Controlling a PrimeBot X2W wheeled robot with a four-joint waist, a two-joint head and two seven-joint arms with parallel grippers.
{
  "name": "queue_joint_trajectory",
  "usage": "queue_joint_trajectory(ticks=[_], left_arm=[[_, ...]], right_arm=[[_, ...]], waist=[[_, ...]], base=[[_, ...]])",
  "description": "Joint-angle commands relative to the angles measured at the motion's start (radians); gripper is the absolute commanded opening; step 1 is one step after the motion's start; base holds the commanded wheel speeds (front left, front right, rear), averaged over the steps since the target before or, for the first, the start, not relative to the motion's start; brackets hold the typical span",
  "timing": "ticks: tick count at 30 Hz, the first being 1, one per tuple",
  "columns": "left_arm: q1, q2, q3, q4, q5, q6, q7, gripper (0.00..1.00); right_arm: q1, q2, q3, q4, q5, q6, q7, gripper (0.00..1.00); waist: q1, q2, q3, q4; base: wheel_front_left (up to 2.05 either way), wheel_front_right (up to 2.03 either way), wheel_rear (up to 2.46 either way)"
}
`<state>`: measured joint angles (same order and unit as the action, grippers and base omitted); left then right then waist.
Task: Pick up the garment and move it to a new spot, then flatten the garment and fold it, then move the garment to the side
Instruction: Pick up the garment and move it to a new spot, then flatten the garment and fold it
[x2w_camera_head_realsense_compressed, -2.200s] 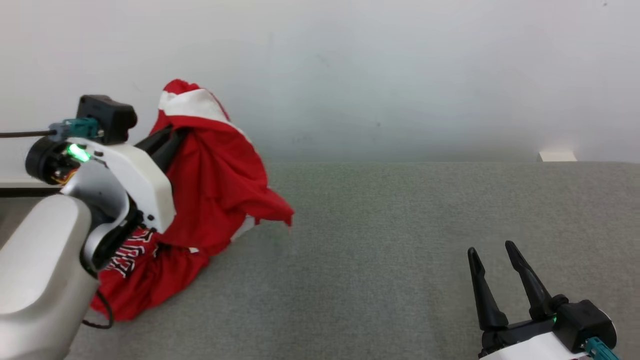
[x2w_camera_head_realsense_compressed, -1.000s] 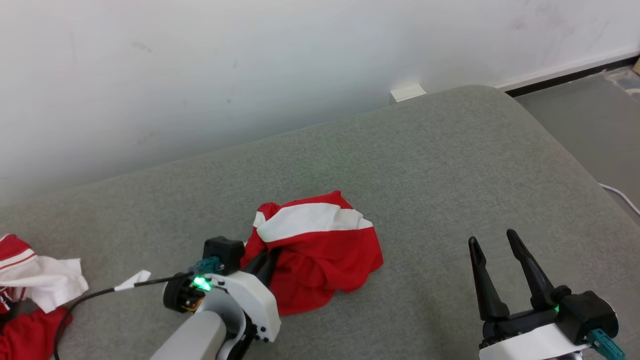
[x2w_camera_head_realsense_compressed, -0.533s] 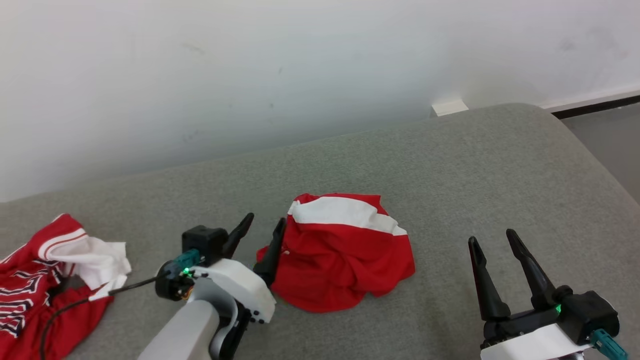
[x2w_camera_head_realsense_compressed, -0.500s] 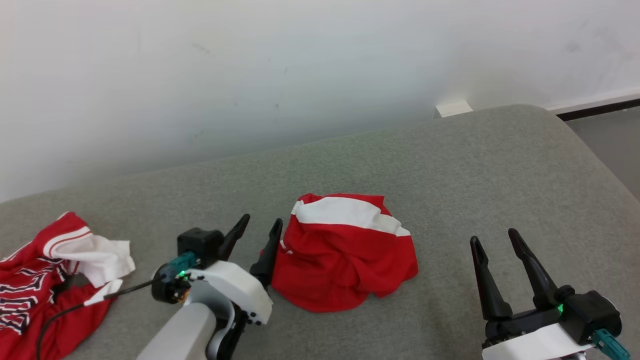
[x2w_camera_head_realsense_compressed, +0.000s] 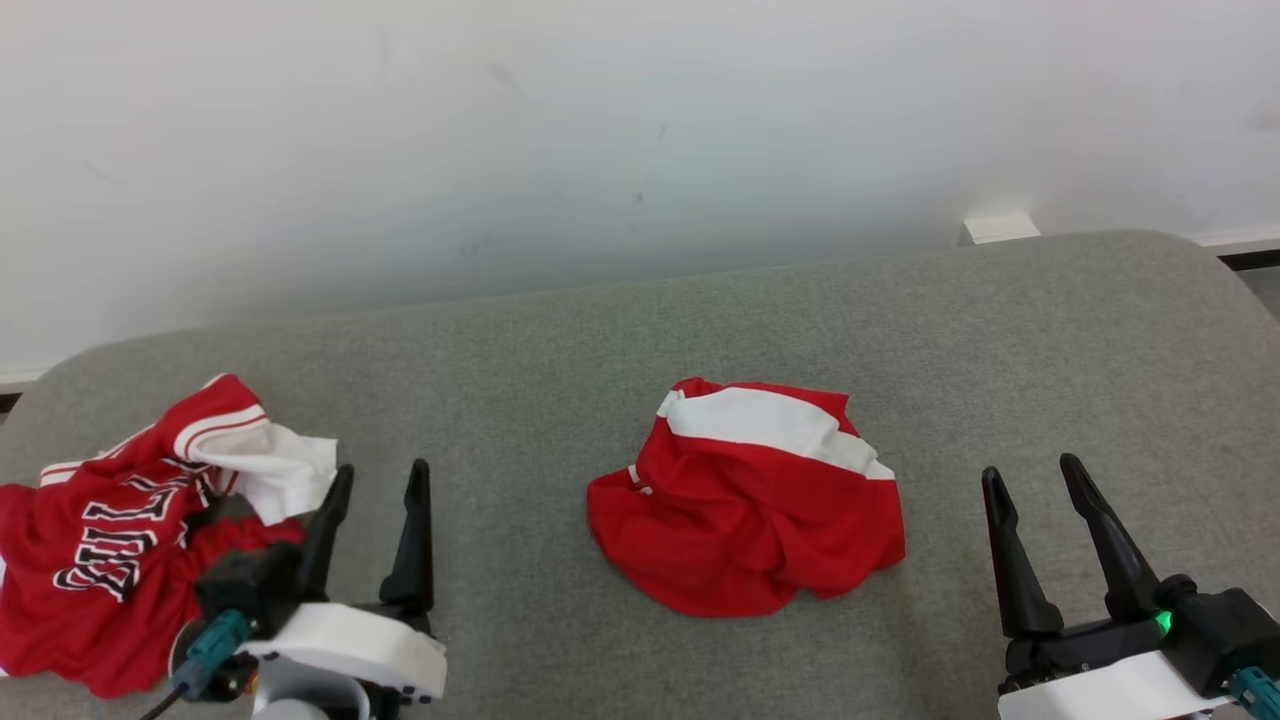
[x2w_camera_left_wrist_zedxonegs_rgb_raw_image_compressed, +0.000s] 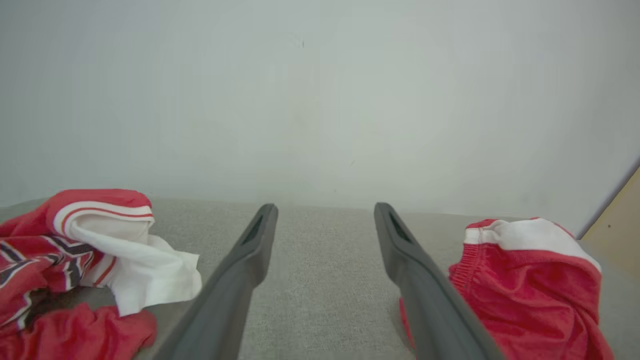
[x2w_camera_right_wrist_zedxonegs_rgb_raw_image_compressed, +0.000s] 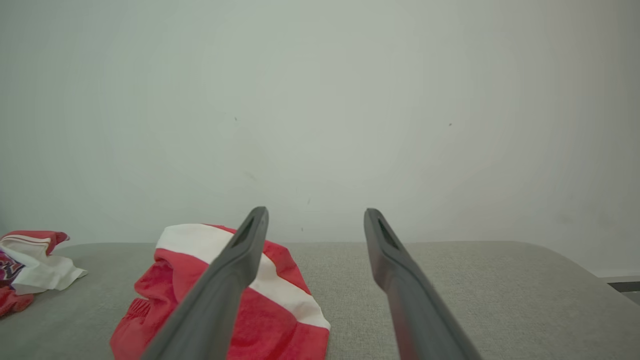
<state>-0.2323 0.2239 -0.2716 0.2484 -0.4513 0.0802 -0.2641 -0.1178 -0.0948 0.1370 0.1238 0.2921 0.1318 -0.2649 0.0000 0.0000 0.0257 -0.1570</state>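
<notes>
The garment (x2w_camera_head_realsense_compressed: 750, 500) is a crumpled red piece with a white band, lying free in the middle of the grey padded surface (x2w_camera_head_realsense_compressed: 640, 330). In the left wrist view the garment (x2w_camera_left_wrist_zedxonegs_rgb_raw_image_compressed: 525, 280) bunches to the right of my fingers, and in the right wrist view the garment (x2w_camera_right_wrist_zedxonegs_rgb_raw_image_compressed: 220, 295) lies at lower left, partly behind a finger. My left gripper (x2w_camera_head_realsense_compressed: 382, 476) stands open at lower left, well to the left of it and holding nothing. At lower right my right gripper (x2w_camera_head_realsense_compressed: 1032, 475) is open and empty, off the garment's right side.
A second red and white garment with black lettering (x2w_camera_head_realsense_compressed: 130, 520) is heaped at the surface's left end, just left of my left gripper. A white wall (x2w_camera_head_realsense_compressed: 640, 130) runs behind the surface. A small white block (x2w_camera_head_realsense_compressed: 1000, 227) sits at the back right edge.
My left gripper opened and let go of the garment, then drew back to the lower left. The garment stays heaped at the centre. The camera has turned, shifting the whole scene.
</notes>
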Motion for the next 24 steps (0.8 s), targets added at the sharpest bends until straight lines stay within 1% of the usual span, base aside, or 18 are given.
queue_joint_trajectory(ticks=[1,4,12,20,24], left_arm=[[0.019,-0.006,0.007,-0.005,0.010,-0.003,0.000,1.00],[0.061,-0.030,0.057,-0.034,0.051,-0.016,0.000,1.00],[0.110,-0.100,0.123,-0.056,0.135,-0.077,0.000,1.00],[0.106,-0.138,0.168,-0.044,0.183,-0.121,0.000,1.00],[0.110,-0.148,0.187,-0.039,0.201,-0.133,0.000,1.00]], right_arm=[[0.010,-0.002,-0.005,-0.004,0.001,-0.002,0.001,1.00],[0.014,0.001,-0.017,-0.008,-0.001,-0.002,0.001,1.00],[0.046,-0.002,-0.050,-0.018,-0.013,-0.002,0.001,1.00],[0.039,0.002,-0.049,-0.024,-0.018,-0.002,0.001,1.00],[0.042,0.006,-0.045,-0.024,-0.017,-0.002,0.001,1.00]], waist=[[0.0000,0.0000,0.009,0.008],[0.0000,0.0000,0.021,0.020],[0.0000,0.0000,0.040,0.051],[0.0000,0.0000,0.043,0.064],[0.0000,0.0000,0.039,0.061]], base=[[0.00,0.00,0.00],[0.00,0.00,0.00],[0.00,0.00,0.00],[0.00,0.00,0.00],[0.00,0.00,0.00]])
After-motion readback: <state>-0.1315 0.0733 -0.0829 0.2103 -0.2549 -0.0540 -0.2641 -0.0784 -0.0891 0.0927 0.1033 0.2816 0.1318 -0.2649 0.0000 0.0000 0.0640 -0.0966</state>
